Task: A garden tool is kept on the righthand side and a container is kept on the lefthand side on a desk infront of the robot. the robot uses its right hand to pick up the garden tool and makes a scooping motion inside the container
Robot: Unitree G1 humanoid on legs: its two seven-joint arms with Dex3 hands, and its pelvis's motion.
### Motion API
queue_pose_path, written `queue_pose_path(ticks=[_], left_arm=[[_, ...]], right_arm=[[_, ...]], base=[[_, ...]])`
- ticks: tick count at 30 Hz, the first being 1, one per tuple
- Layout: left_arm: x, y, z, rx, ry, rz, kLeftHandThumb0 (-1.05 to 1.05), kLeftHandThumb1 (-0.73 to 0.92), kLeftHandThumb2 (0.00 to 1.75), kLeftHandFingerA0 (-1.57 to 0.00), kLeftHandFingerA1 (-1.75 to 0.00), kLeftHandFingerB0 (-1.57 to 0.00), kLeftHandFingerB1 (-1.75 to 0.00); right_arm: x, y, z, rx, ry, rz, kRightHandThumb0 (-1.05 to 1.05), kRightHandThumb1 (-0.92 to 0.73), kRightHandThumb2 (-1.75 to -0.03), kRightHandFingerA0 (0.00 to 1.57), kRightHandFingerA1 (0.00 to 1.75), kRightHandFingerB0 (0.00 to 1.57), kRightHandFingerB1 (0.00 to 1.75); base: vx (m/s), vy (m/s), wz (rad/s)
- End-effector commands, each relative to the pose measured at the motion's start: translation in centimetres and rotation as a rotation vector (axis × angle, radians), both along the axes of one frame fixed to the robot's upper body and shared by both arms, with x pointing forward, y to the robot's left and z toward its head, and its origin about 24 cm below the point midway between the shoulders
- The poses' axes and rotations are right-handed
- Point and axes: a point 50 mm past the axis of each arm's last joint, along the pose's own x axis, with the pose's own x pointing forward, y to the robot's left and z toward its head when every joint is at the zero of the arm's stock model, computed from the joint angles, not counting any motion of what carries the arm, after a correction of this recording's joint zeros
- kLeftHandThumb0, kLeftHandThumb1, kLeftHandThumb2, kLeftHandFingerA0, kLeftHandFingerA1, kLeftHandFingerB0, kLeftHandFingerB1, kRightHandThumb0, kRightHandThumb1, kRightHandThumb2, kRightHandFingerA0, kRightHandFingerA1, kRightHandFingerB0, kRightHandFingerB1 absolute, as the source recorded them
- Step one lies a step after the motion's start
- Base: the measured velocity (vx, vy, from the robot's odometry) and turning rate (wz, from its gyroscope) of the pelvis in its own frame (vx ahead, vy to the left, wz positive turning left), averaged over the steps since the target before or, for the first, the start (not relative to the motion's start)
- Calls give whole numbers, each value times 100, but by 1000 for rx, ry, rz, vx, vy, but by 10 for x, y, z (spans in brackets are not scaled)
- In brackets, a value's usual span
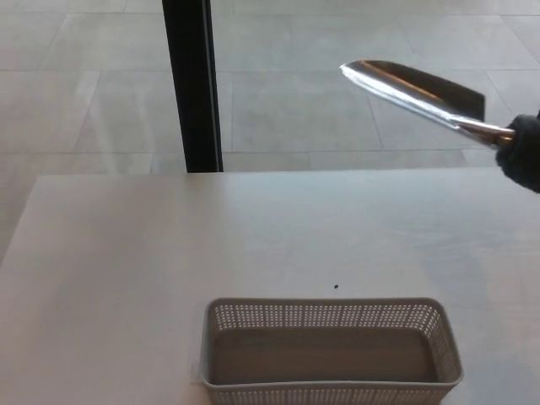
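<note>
My right robot hand (525,152), mostly cropped at right edge, grips the trowel (418,91) upper right, high above the basket (331,353) on the bench (126,253).

Glossy metal trowel (418,94); perforated matt plastic basket (331,351); smooth desk (169,253).

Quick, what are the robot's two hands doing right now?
Left hand: not in view.
Right hand: only its edge shows, shut on the handle of the trowel, held up high.
</note>
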Motion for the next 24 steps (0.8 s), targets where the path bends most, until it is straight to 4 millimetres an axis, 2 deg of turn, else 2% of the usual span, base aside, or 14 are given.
queue_pose_path(ticks=[1, 3, 4, 5, 8, 9, 10, 12, 15, 16, 19, 20, 23, 24], left_arm=[[-5, 8, 5, 36, 14, -3, -53, 67, 60, -60, -68, -55, -52], [-7, 6, 4, 36, 17, -10, -53, 68, 60, -60, -68, -55, -52], [-8, 5, 3, 32, 19, -7, -52, 68, 60, -59, -66, -54, -52], [-9, 5, 2, 35, 25, -14, -52, 68, 60, -59, -65, -56, -51], [-7, 3, 1, 15, 10, 14, -51, 67, 60, -58, -64, -55, -51], [-8, 3, 1, 23, 16, 0, -51, 67, 60, -59, -63, -56, -51], [-7, 3, 1, 25, 15, 2, -52, 67, 60, -59, -66, -55, -51], [-8, 2, 0, 25, 15, 9, -52, 67, 60, -60, -65, -56, -51], [-8, 2, 0, 24, 17, 4, -53, 67, 60, -62, -62, -58, -50], [-8, 1, -1, 27, 25, -1, -53, 67, 60, -61, -62, -57, -50], [-8, 1, -1, 24, 21, 3, -52, 68, 60, -63, -63, -58, -50], [-7, 1, -1, 25, 18, 0, -51, 68, 60, -63, -63, -58, -51], [-6, 0, -2, 20, 13, 1, -51, 68, 60, -62, -64, -57, -52], [-6, 0, -2, 19, 13, -1, -52, 68, 60, -61, -64, -57, -51]], right_arm=[[5, -27, -17, -41, 14, -74, -23, -54, -88, 87, 175, 81, 130], [8, -36, -28, -64, 58, -117, -26, -52, -91, 85, 175, 75, 139], [8, -40, -34, -80, 82, -132, -26, -52, -87, 86, 175, 80, 126], [9, -45, -44, -78, 112, -157, -19, -57, -87, 99, 173, 67, 141], [9, -57, -67, -71, 174, -221, -28, -58, -80, 104, 175, 63, 144], [9, -58, -75, -77, 192, -234, -28, -61, -81, 84, 175, 67, 151], [7, -58, -88, -69, 215, -250, -30, -60, -88, 89, 175, 77, 134], [5, -56, -102, -62, 262, -269, -33, -66, -83, 91, 170, 89, 73], [3, -52, -120, -63, 312, -285, -30, -66, -78, 93, 168, 89, 84], [1, -49, -132, -35, 341, -296, -30, -67, -76, 94, 170, 82, 113], [0, -45, -146, -4, 384, -319, -32, -69, -68, 88, 167, 85, 99], [0, -43, -153, -4, 403, -330, -34, -66, -65, 88, 159, 82, 72], [-3, -35, -165, 3, 408, -306, -38, -67, -70, 90, 170, 78, 110], [-4, -32, -167, 20, 422, -298, -38, -68, -68, 87, 167, 77, 93]], base=[[0, 0, 0], [0, 0, 0], [0, 0, 0], [0, 0, 0], [0, 0, 0], [0, 0, 0], [0, 0, 0], [0, 0, 0], [0, 0, 0], [0, 0, 0], [0, 0, 0], [0, 0, 0], [0, 0, 0], [0, 0, 0]])
